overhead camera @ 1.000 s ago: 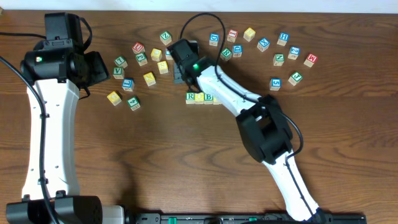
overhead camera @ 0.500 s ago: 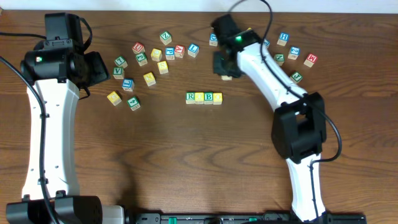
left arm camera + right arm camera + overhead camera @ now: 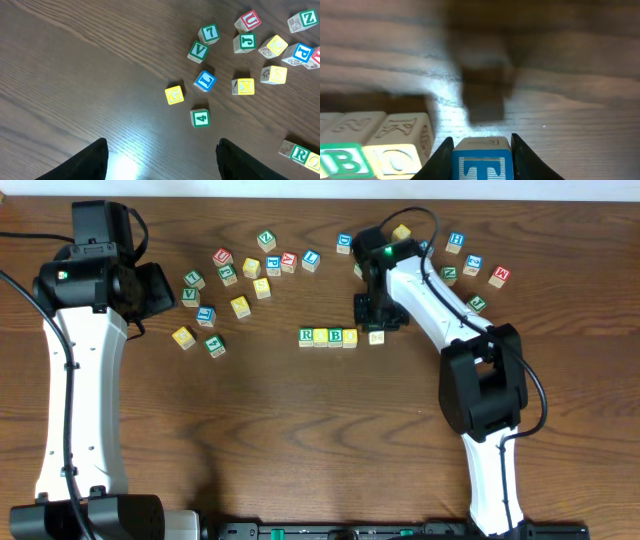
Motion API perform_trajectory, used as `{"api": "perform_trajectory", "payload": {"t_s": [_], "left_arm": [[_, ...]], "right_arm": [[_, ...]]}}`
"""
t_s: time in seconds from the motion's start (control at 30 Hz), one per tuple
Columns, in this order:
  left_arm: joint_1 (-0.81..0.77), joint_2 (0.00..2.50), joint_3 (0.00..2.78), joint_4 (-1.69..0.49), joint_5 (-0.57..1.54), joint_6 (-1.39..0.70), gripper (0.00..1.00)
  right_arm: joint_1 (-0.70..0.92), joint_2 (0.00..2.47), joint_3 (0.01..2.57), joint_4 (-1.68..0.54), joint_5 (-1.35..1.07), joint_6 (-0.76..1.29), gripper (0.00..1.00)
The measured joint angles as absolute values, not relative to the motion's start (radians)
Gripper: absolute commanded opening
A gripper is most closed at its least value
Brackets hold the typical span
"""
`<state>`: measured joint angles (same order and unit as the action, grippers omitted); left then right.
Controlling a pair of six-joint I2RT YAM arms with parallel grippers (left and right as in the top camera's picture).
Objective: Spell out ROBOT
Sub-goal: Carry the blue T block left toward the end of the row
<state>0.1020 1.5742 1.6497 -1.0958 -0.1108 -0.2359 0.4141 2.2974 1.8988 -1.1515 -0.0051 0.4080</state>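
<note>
A row of letter blocks R (image 3: 306,336), O (image 3: 321,337), B (image 3: 336,336), O (image 3: 350,337) lies mid-table. My right gripper (image 3: 378,322) is just right of the row's end, shut on a blue T block (image 3: 481,161), which also shows in the overhead view (image 3: 376,337). In the right wrist view the T block hangs beside the row's B (image 3: 335,160) and O (image 3: 395,159), with its shadow on the wood beyond. My left gripper (image 3: 162,165) is open and empty over bare wood at the far left (image 3: 150,290).
Several loose letter blocks lie at the back left (image 3: 240,275), among them a yellow G (image 3: 174,94), green 4 (image 3: 200,118) and blue L (image 3: 205,80). More loose blocks lie at the back right (image 3: 460,270). The right arm reaches over the right cluster.
My right arm has swung from the left block cluster across to the right and come down at the right end of the row with the T block. The left arm has not moved.
</note>
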Motion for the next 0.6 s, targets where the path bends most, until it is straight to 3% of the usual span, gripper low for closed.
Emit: {"api": "perform_trajectory", "payload": {"t_s": [0.33, 0.6], "left_arm": [[0.102, 1.575, 1.650, -1.092, -0.111, -0.236, 0.69], [0.102, 1.575, 1.650, -1.091, -0.111, -0.236, 0.68]], "right_arm": [[0.424, 2.297, 1.845, -1.115, -0.013, 0.407, 0.34], [0.422, 2.297, 1.860, -1.145, -0.030, 0.405, 0.33]]}}
